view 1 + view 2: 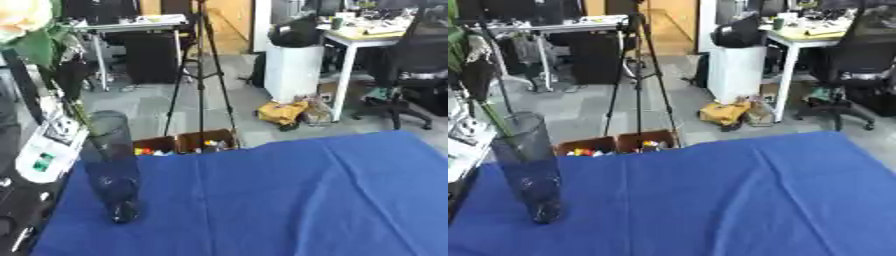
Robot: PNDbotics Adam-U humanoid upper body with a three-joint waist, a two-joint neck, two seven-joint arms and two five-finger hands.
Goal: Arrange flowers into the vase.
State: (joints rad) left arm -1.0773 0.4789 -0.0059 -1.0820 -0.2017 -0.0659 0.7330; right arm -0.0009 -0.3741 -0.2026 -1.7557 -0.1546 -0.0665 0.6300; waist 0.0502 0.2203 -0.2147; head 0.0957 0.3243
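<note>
Tall clear glass vase [112,167] stands upright at left edge of tabletop [289,200], on blue cloth; green stem [77,107] runs down into its mouth, leaning up-left; pale cream flower [22,17] w/ green leaf [35,46] at top-left corner, above vase; left gripper at left edge in both views, closed on the stem; tripod [201,75] on floor behind tabletop.

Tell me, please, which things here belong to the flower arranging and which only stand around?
For the job:
- glass vase on the blue tablecloth
- cream flower, its stem in the vase

Only around:
- tripod
- cardboard boxes
- office chair
- white desk

The left gripper shows at the left edge, closed on the flower stem.
</note>
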